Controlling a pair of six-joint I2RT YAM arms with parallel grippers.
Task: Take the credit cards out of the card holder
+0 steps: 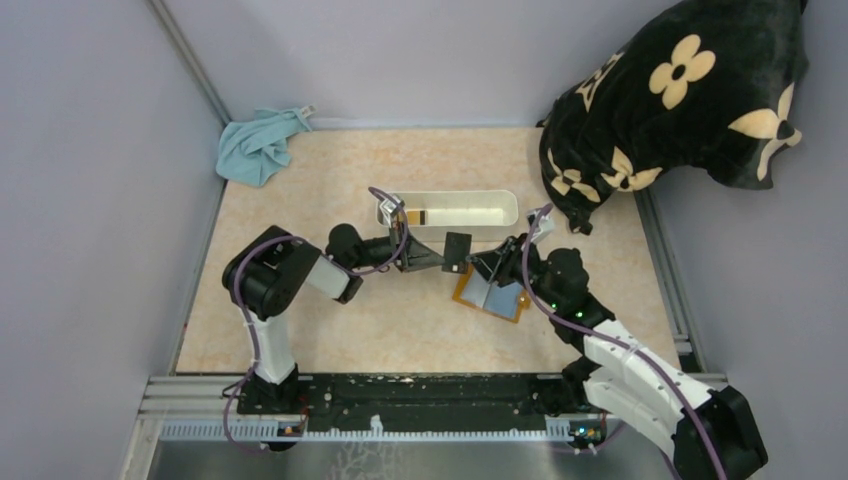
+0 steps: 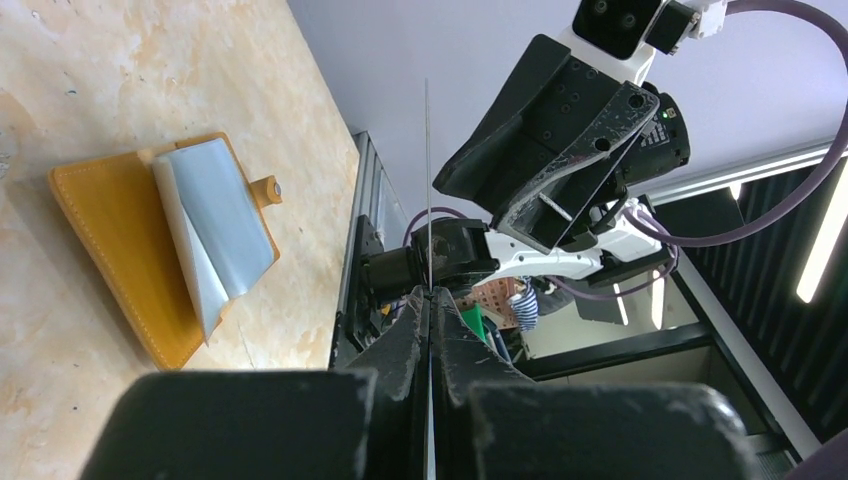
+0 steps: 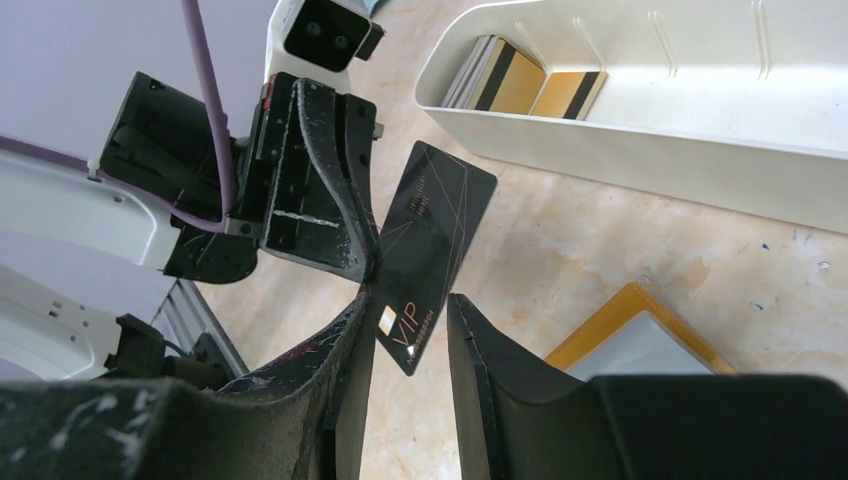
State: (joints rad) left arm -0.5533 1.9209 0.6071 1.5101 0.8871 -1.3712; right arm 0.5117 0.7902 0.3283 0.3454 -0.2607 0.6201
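Observation:
My left gripper is shut on a black card and holds it on edge above the table. In the right wrist view this card reads "VIP"; its lower corner hangs between my right gripper's open jaws. The orange-brown card holder lies open on the table under my right gripper, with pale blue-grey plastic sleeves in it. The left wrist view shows the holder, its pale sleeves and the black card edge-on above my left gripper.
A long white tray stands behind the grippers and holds tan-gold cards with dark stripes at its left end. A blue cloth lies at the back left. A black flowered cushion fills the back right corner.

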